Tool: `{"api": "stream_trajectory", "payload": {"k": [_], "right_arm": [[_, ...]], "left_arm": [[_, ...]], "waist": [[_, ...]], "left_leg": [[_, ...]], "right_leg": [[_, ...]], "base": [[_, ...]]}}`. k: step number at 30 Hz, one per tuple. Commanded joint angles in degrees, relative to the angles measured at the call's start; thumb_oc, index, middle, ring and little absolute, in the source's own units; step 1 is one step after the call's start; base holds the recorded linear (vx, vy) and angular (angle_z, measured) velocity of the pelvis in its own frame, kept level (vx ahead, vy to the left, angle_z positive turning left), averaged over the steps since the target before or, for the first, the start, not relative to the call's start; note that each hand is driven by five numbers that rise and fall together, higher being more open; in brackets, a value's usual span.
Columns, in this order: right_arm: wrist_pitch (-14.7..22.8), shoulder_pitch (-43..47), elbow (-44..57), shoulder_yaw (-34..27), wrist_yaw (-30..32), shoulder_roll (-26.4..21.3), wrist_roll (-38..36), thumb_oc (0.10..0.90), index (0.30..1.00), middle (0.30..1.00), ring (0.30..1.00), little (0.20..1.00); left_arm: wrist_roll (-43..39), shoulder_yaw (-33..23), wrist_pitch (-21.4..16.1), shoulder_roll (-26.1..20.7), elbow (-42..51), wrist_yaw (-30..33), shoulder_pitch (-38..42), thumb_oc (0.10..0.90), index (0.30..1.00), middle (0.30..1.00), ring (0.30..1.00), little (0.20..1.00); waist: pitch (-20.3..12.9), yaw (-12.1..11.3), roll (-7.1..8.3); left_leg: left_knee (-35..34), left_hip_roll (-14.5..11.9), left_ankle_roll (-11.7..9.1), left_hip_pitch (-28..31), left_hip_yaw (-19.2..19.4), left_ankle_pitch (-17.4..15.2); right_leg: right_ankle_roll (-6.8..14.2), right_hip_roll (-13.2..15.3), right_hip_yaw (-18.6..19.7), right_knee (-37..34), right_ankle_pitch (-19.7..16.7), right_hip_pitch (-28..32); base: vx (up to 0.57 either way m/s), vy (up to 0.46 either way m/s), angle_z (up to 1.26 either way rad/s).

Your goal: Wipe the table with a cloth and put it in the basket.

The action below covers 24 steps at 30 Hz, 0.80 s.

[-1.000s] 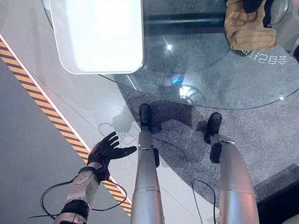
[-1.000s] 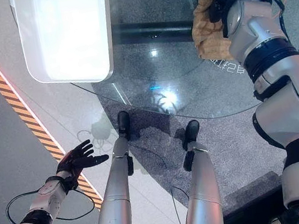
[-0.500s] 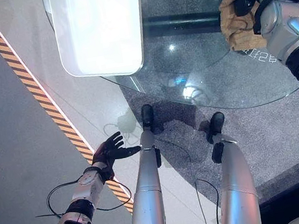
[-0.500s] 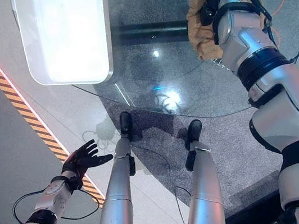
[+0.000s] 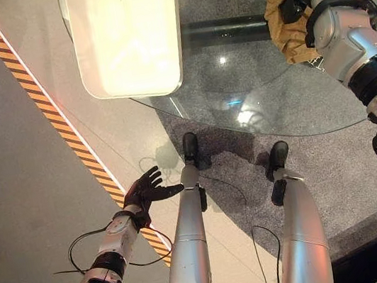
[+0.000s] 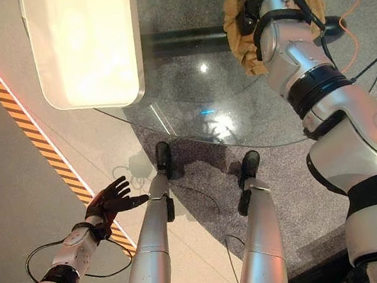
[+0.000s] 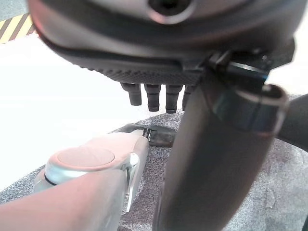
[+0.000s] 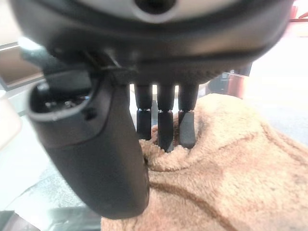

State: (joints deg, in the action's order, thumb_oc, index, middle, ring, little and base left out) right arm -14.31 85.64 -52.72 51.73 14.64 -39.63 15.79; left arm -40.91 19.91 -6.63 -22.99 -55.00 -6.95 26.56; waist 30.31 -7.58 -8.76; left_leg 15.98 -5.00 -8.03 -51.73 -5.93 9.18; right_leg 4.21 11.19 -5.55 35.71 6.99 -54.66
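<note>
Cloth [image 8: 231, 159] lies bunched right under your right hand [image 8: 163, 120], whose fingers [image 8: 164, 126] slant down with their tips pressed into the tan pile; they do not curl round it. Beneath the hand and cloth is the round glass table [image 5: 261, 101], with the cloth right of its middle. Off to that hand's left, a white tray-like thing [image 5: 127, 36] sits at the table's far left. Your left hand [image 5: 146, 190] hangs well away from the table, at about table-top height, fingers spread and holding nothing, just beside a yellow-and-black stripe [image 5: 47, 106].
</note>
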Motion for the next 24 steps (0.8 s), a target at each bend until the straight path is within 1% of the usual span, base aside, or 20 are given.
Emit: {"api": "stream_trajectory", "payload": {"k": [1,17,24], "right_arm": [[7.8,2.2,11.5,-0.4,1.5,9.3,0.6,0.100,0.300,0.300,0.300,0.200],[7.4,0.9,18.4,-0.6,-0.1,13.0,3.8,0.100,0.300,0.300,0.300,0.200],[7.8,0.5,20.3,-0.7,-0.4,14.1,5.0,0.100,0.300,0.300,0.300,0.200]], "left_arm": [[0.5,2.9,-1.3,-0.9,0.3,1.1,-2.3,0.800,0.900,0.900,0.900,0.900],[1.0,3.1,-1.6,0.5,1.0,2.0,-3.1,0.800,0.900,0.900,0.900,0.900],[1.5,3.0,-1.6,0.7,1.1,2.0,-3.2,0.800,0.900,0.900,0.900,0.900]], "waist": [[-0.5,-2.0,0.47],[-0.5,-2.4,-0.26],[-0.5,-2.6,-0.19]], "left_leg": [[3.4,8.4,7.2,0.9,3.0,-6.6],[3.6,9.0,7.6,0.7,2.7,-6.3],[3.9,9.1,7.7,0.5,2.6,-6.3]], "right_leg": [[-1.9,-4.3,-4.4,-9.9,-4.3,2.7],[-1.9,-4.1,-4.2,-9.6,-4.4,2.2],[-1.9,-4.1,-4.4,-9.5,-4.5,2.3]], "base": [[0.00,0.000,0.00],[0.00,0.000,0.00],[0.00,0.000,0.00]]}}
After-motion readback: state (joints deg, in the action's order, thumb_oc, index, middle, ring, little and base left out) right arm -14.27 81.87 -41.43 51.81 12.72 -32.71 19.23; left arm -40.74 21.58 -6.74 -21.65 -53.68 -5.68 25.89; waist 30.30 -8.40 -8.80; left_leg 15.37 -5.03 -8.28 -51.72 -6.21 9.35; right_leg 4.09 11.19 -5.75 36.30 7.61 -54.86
